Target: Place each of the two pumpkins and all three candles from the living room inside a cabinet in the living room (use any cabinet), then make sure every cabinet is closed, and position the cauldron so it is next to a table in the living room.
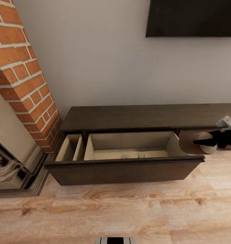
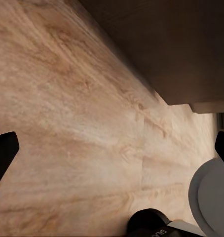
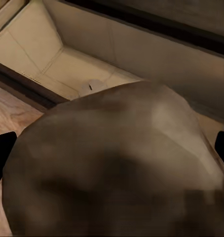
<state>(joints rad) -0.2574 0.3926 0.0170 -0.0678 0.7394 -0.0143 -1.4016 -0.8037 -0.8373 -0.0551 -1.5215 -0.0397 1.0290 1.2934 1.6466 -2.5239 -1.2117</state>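
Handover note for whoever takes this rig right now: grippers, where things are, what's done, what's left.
Left gripper: jaws open, nothing between them, over the wooden floor beside the cabinet.
Right gripper: at the drawer's right end, with a rounded brown object between its jaws. I cannot tell what it is or whether it is gripped.
Drawer: pulled open. A small pale item, possibly a candle, lies on its bottom.
Done: drawer opened.
Left: confirm what is inside, stow the remaining pumpkins and candles, close every drawer, then set the cauldron by the table.
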